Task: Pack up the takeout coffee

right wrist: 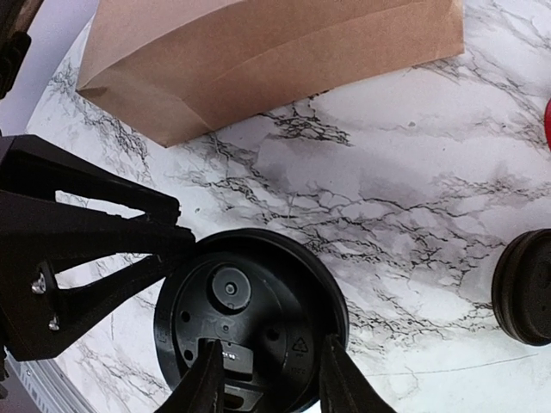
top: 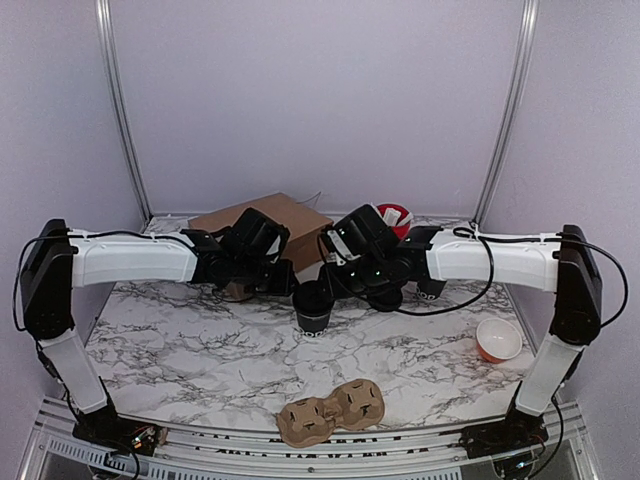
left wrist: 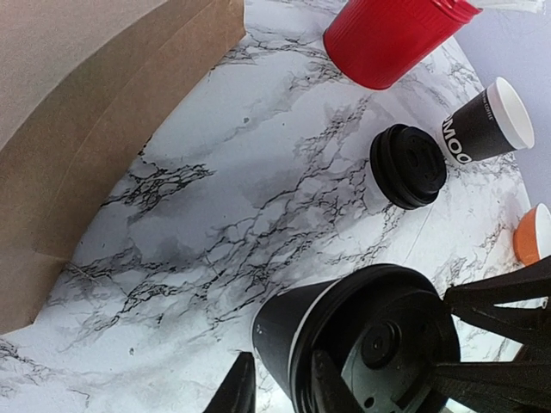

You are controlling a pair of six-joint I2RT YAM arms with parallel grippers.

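Surface (top: 200, 350): coffee cup (top: 313, 305) at centre; paper bag (top: 262, 222) behind, left; tub (top: 396, 216) behind, right; spare lid (left wrist: 408, 166) and second cup (left wrist: 486, 120) to its right; bowl (top: 498, 340) far right; cup carrier (top: 331, 411) bottom centre.

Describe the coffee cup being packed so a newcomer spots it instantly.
Find the brown paper bag at the back of the marble table. Just in front of its right corner stands the takeout coffee, a small black cup. It alone wears a black lid; the twin cup near the red tub shows a bare white rim.
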